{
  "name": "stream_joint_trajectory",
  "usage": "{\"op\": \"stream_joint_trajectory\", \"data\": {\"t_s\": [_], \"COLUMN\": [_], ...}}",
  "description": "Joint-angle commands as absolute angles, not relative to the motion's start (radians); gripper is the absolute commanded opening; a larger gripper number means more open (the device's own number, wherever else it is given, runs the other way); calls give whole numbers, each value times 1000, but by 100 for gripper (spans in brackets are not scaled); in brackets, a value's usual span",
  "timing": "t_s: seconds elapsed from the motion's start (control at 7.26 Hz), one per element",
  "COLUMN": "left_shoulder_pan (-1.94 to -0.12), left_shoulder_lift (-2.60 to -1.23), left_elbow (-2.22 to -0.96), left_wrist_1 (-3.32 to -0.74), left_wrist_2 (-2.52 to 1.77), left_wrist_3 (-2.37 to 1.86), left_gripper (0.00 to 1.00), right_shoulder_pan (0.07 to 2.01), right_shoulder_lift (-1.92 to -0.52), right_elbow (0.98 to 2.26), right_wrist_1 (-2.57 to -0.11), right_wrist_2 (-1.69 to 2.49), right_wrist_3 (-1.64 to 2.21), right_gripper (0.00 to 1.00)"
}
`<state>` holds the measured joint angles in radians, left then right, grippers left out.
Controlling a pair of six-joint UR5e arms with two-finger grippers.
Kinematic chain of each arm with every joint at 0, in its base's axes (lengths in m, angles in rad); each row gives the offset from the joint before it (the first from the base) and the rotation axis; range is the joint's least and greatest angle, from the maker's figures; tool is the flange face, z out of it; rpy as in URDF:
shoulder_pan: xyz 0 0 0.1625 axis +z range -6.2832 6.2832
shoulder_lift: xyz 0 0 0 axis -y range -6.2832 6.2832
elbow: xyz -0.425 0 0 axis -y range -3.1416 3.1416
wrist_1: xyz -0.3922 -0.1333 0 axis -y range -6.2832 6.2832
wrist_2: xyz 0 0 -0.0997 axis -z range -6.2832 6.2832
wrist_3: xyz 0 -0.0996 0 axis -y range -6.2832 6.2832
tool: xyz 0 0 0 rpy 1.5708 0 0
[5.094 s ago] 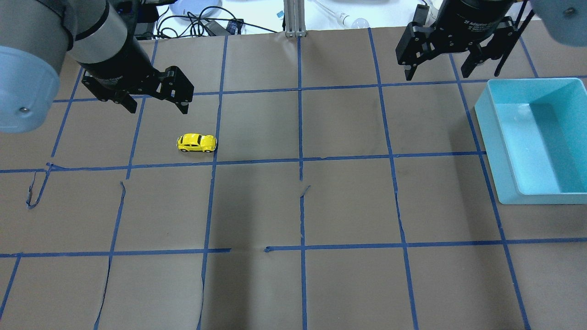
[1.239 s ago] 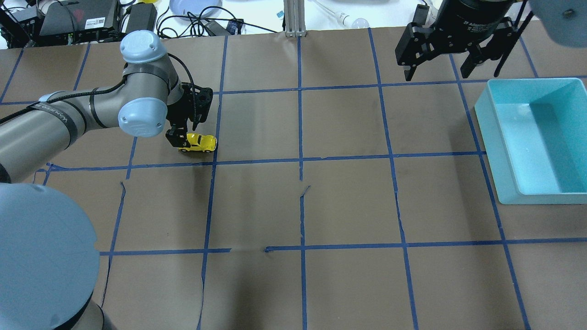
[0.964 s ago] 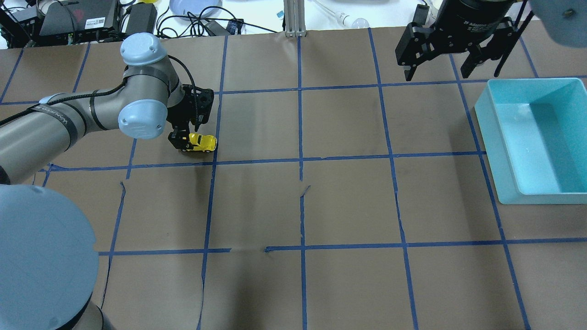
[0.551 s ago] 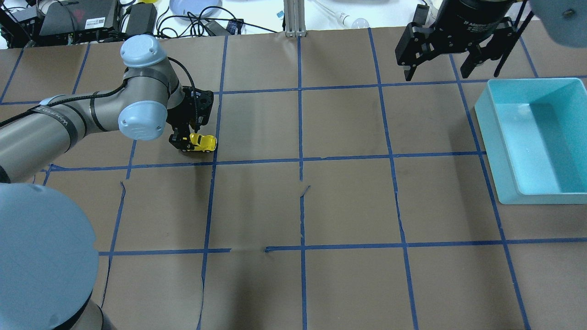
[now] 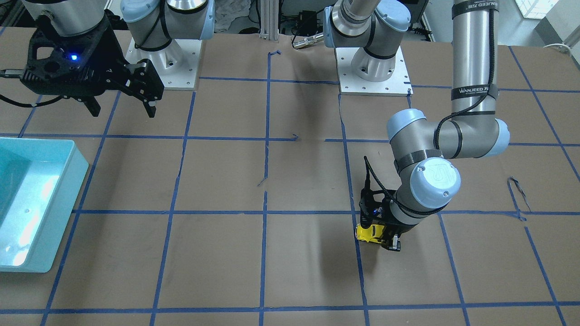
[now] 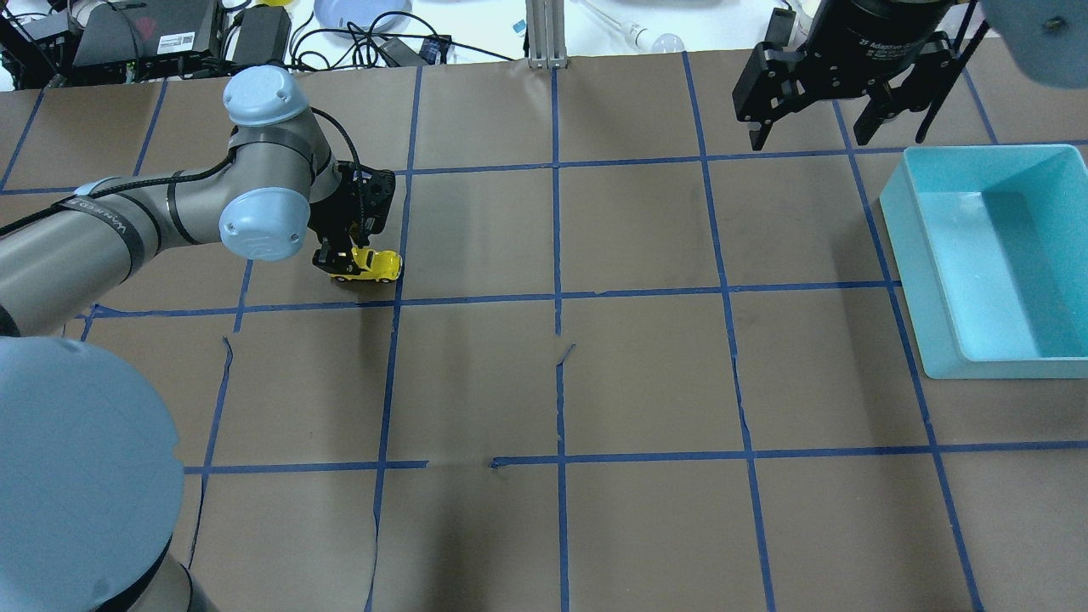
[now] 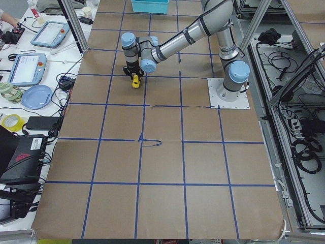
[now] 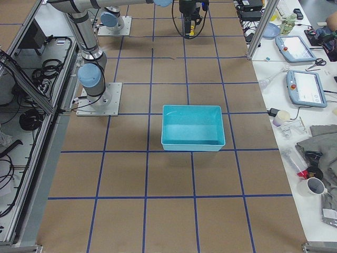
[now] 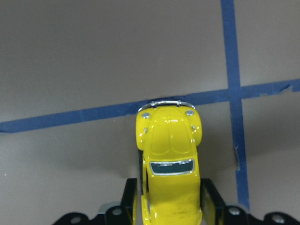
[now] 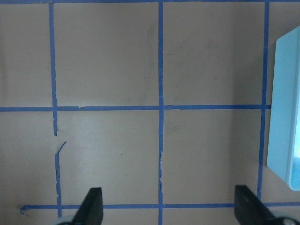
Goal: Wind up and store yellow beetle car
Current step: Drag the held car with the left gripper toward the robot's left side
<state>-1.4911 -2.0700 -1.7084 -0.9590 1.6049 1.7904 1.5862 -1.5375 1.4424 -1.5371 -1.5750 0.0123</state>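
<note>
The yellow beetle car [image 6: 380,265] stands on its wheels on the brown table, left of centre. My left gripper [image 6: 344,262] is down at the table with its fingers on both sides of the car's rear half. In the left wrist view the car [image 9: 169,154] sits between the two fingers [image 9: 211,199], which are still closing on its flanks, and its nose points away. The car also shows in the front-facing view [image 5: 365,232]. My right gripper [image 6: 807,136] hangs open and empty high over the far right, near the bin.
An empty light-blue bin [image 6: 892,204] stands at the table's right edge and shows in the right wrist view [image 10: 281,117]. Blue tape lines grid the brown paper. Cables and boxes [image 6: 144,34] lie beyond the far edge.
The left arm came down over the car, and in the last second its fingers closed in on the car's sides. The car stayed in place. The right arm has not moved.
</note>
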Motion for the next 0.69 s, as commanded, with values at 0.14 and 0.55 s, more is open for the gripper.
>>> {"op": "stream_joint_trajectory", "data": {"t_s": [0.14,0.55], "left_shoulder_pan": [-1370,-1266], "left_shoulder_lift": [-2069,-2062], "left_elbow": [-1720,-1756], "left_wrist_1": [-960,-957], "left_wrist_2": [1595,1592], "left_wrist_3": [1848,1847], "left_gripper": [10,10], "right_shoulder_pan": [1586,1586], "right_shoulder_lift": [-1539,-1540], "right_elbow": [1442,1442], "right_wrist_1": [-1537,-1537], "right_wrist_2": [-1574,-1575], "right_wrist_3": [12,12], "right_gripper": [100,100]}}
